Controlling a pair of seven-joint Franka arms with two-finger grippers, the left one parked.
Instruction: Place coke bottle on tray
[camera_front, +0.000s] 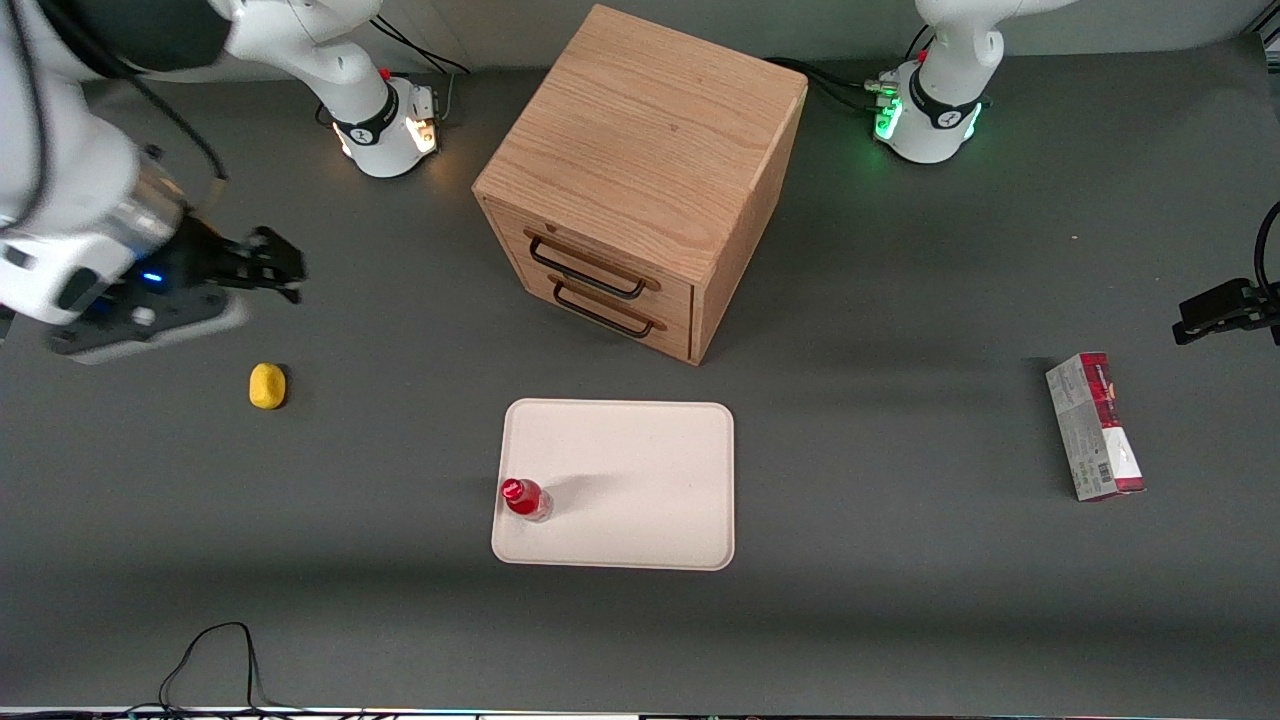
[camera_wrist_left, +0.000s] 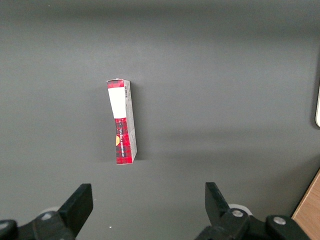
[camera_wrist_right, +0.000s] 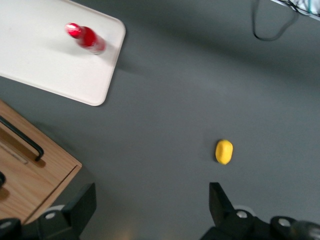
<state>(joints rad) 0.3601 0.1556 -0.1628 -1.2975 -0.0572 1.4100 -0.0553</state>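
Observation:
The coke bottle (camera_front: 525, 497), small and red with a red cap, stands upright on the cream-white tray (camera_front: 640, 480), close to the tray's edge on the working arm's side. The right wrist view also shows the bottle (camera_wrist_right: 86, 38) standing on the tray (camera_wrist_right: 45, 65). My gripper (camera_front: 278, 266) hangs high above the table toward the working arm's end, well away from the tray and farther from the front camera than the yellow lump. It is open, and only bare table shows between its fingers (camera_wrist_right: 82, 204).
A yellow rounded lump (camera_front: 267, 385) lies on the table near the gripper. The wooden two-drawer box (camera_front: 640, 180) stands farther from the front camera than the tray. A red-and-grey carton (camera_front: 1095, 426) lies toward the parked arm's end. A black cable (camera_front: 210, 660) loops near the front edge.

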